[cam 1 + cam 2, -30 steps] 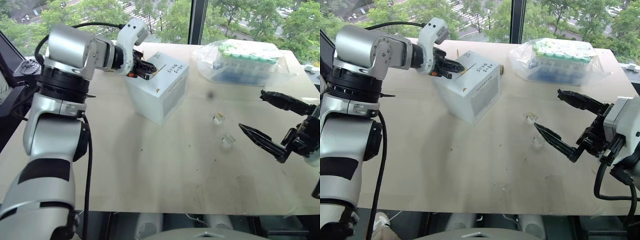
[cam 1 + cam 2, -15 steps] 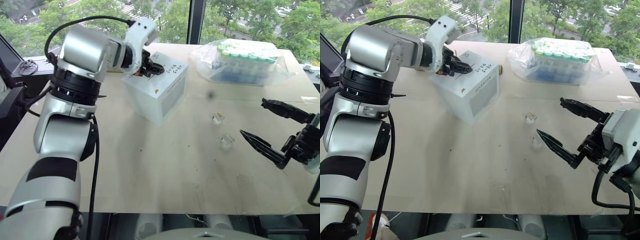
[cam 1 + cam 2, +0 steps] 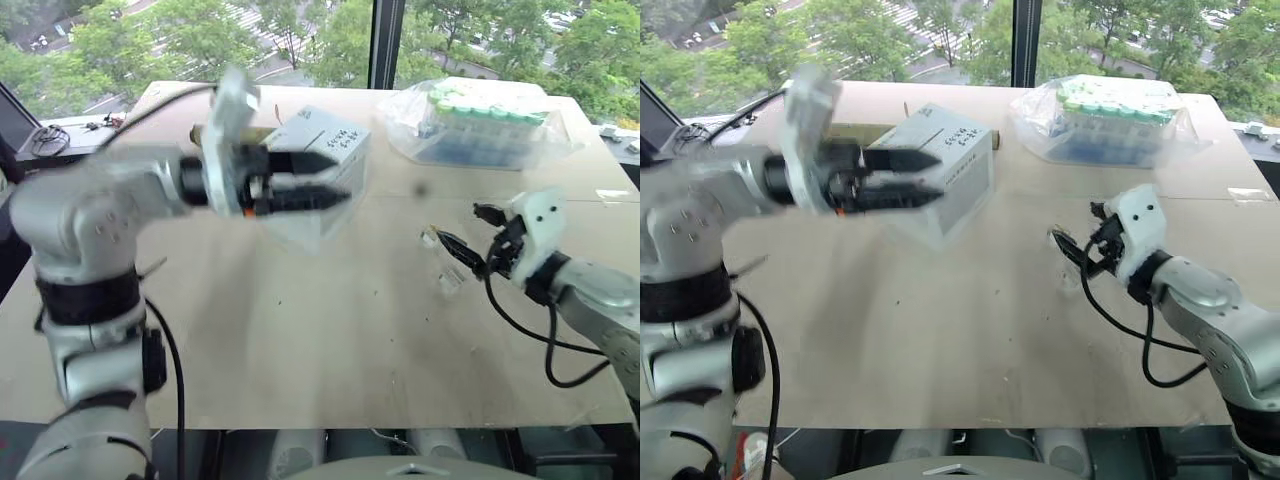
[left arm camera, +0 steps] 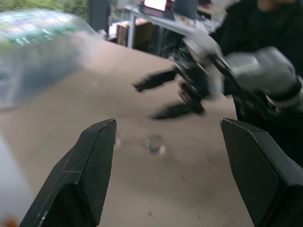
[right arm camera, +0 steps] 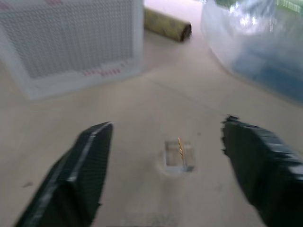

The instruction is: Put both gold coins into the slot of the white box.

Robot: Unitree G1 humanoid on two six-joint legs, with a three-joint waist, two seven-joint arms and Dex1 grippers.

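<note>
- The gold coin [image 5: 179, 147] stands on edge in a small clear block [image 5: 179, 157] on the table [image 3: 330, 340], well apart from the white box [image 3: 958, 180] — thin, light, stiff, probably slippery; pinch its flat faces.
- Right gripper [image 5: 165, 170] is spread, still above and short of it.
- Left gripper [image 4: 170, 165] is spread and empty — hanging beside the box.
- Smooth tan tabletop by windows; a bag of tubes [image 3: 480, 125] lies behind.

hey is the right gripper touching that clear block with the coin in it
Apart. In the right wrist view the right gripper's open fingers are still short of the clear block, bare table between.
</note>
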